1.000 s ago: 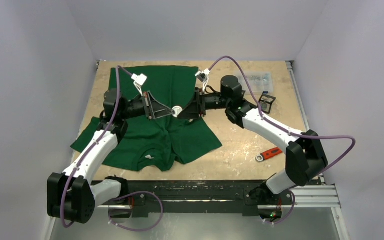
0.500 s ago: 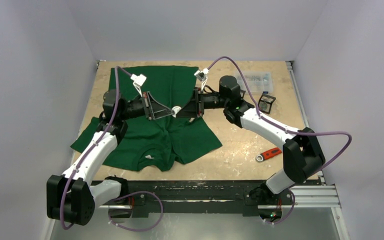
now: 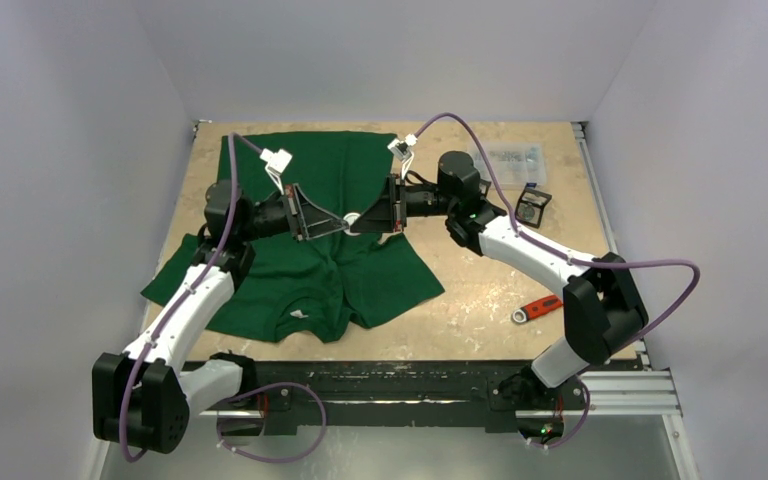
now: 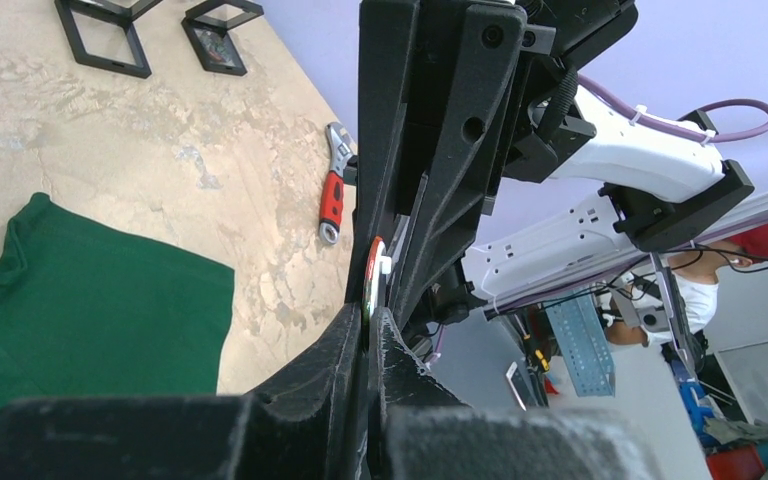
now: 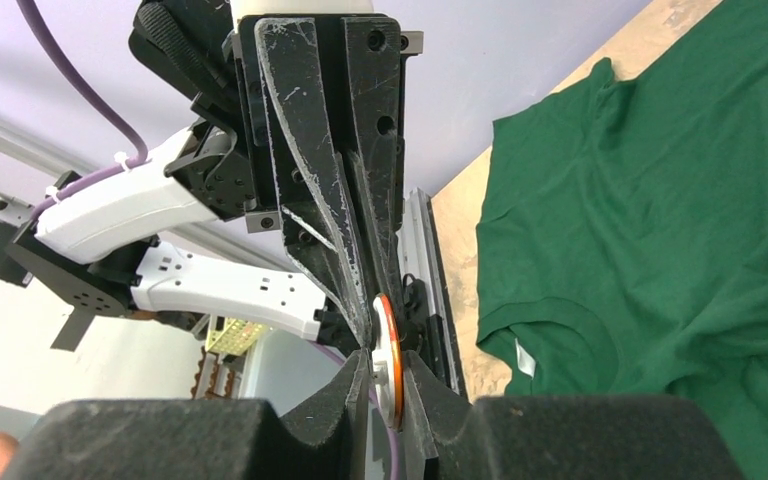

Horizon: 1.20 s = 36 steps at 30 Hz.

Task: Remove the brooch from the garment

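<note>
While the brooch hangs on edge in the air above the chest of the shirt, both claws grasp it from opposite sides: the left gripper is clenched on its rim, and the right gripper pinches its two faces. Spread flat on the table, the shirt has a red-handled wrench well to its right

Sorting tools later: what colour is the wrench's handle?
Red. The wrench shows best in the left wrist view.
</note>
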Motion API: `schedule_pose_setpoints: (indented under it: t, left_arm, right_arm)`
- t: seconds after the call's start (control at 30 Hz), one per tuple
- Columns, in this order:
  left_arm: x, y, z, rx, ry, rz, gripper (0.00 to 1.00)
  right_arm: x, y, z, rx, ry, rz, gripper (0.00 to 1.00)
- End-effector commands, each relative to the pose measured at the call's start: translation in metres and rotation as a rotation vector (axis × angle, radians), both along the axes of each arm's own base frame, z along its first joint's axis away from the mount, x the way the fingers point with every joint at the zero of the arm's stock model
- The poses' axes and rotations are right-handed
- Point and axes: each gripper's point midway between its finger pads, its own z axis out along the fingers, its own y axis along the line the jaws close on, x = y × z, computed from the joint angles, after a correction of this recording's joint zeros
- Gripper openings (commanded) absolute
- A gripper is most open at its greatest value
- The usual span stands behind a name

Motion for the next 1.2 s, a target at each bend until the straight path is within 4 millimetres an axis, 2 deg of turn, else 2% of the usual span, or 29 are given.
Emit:
schedule_pose_setpoints:
  t: [0.0, 0.13, 0.4, 0.7, 0.77, 0.97, 1.17]
  left_arm:
    - [-0.006, 0.000, 0.011, -0.007, -0.071, -0.010, 0.00]
    - [-0.007, 0.000, 0.011, -0.007, -0.073, -0.011, 0.00]
    - [-0.007, -0.001, 0.013, -0.013, -0.090, -0.021, 0.00]
    - [-0.008, 0.000, 0.017, -0.017, -0.112, -0.020, 0.00]
    - [-0.007, 0.000, 0.017, -0.018, -0.109, -0.013, 0.00]
    - [-0.003, 0.001, 0.020, -0.030, -0.100, 0.006, 0.00]
    - [0.002, 0.002, 0.022, -0.047, -0.083, 0.022, 0.00]
  right_arm:
    - [0.003, 0.000, 0.011, 0.014, -0.022, -0.006, 0.19]
    - [0.006, -0.003, 0.006, 0.005, -0.003, -0.012, 0.17]
    - [-0.001, -0.003, 0.010, 0.045, -0.012, 0.038, 0.00]
    - [-0.005, -0.004, 0.012, 0.063, 0.012, 0.062, 0.00]
    - [-0.004, -0.006, 0.012, 0.068, 0.013, 0.057, 0.03]
    - [0.008, -0.013, 0.007, 0.070, 0.055, -0.016, 0.04]
    - [0.010, -0.015, 0.008, 0.080, 0.060, -0.040, 0.02]
